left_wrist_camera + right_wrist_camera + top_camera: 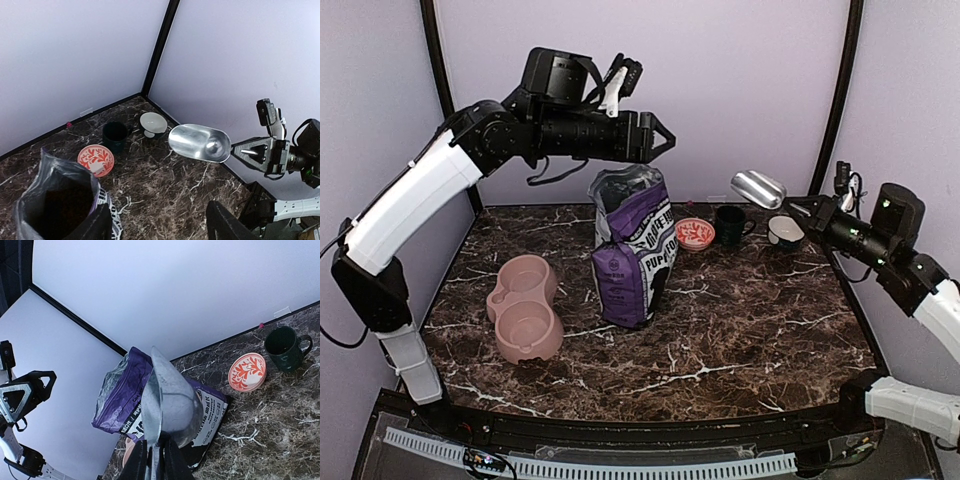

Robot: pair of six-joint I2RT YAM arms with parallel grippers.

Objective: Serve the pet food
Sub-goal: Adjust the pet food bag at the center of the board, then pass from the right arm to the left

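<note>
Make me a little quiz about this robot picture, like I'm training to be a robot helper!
1. True or false: the scoop has food in it.
2. Pick one. The bag is: A) lying flat, B) standing up with its top open, C) standing up sealed.
3. Which gripper holds the scoop?

Key: 1 false, it is empty. 2 B. 3 the right gripper.
</note>
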